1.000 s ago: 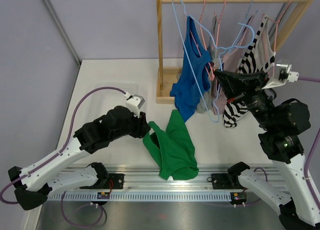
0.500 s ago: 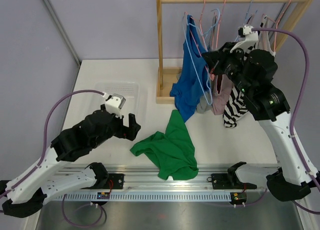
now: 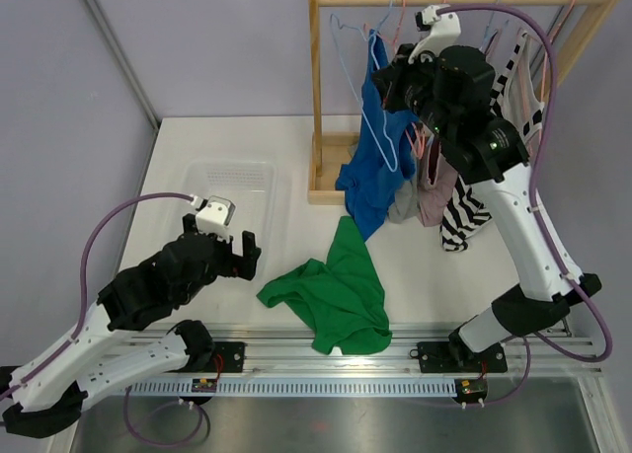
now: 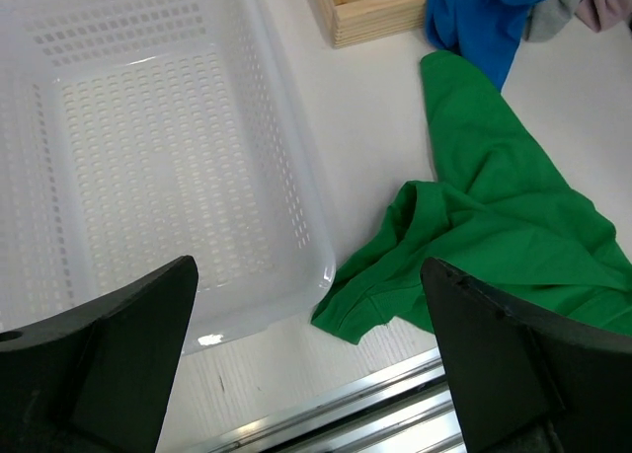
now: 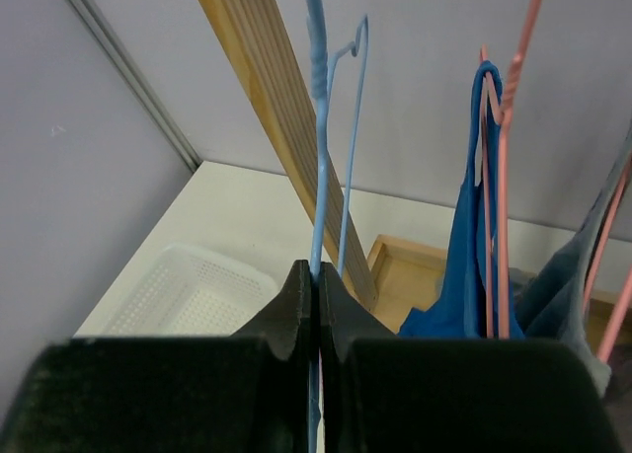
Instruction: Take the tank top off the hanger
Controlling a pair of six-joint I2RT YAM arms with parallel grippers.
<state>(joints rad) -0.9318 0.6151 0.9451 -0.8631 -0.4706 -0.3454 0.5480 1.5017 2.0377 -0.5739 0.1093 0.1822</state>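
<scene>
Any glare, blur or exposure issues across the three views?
Top external: even light and sharp, with bright reflection off the metal rail at the near edge. Left wrist: scene sharp, with a small highlight on the basket rim; the left claw is dark and soft-edged. Right wrist: the right claw is underexposed close to the lens, and the blue hanger it pinches reads clearly.

Soft, even light from overhead fills the room. The pale table (image 3: 247, 147) is bright, and the green garment (image 3: 341, 285) throws only a faint shadow. A hard white glare burns on the metal rail (image 3: 348, 344) at the near edge, and a small glint sits on the rim of the white basket (image 4: 212, 337). Close to the wrist cameras, the left gripper's fingers (image 4: 109, 364) are dark blurs and the right gripper's fingers (image 5: 148, 394) murky and soft. The blue hanger (image 5: 318, 177) reads clearly against the flatly lit wall (image 5: 99, 78).
</scene>
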